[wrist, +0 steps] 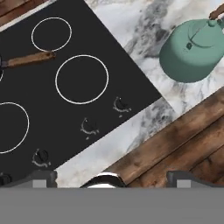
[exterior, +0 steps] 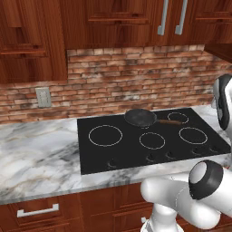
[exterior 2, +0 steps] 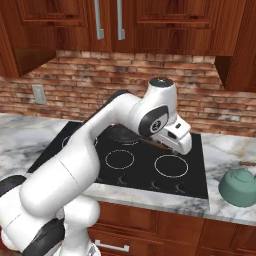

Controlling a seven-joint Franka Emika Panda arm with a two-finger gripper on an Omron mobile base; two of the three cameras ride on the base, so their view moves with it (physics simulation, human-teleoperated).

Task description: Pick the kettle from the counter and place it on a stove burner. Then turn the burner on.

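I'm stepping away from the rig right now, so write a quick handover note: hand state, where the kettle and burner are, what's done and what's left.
Hand: open, holding nothing, above the right part of the cooktop.
Kettle: upright on the marble right of the cooktop, near the front edge; untouched.
Stove burner: the largest ring, at the cooktop's left side, nothing on it. A frying pan sits at the back of the cooktop.
Knobs: along the cooktop's front edge; settings can't be read.
Done: nothing yet.
Left: grasp the kettle, carry it across to the burner, set it down, turn on that burner's knob.
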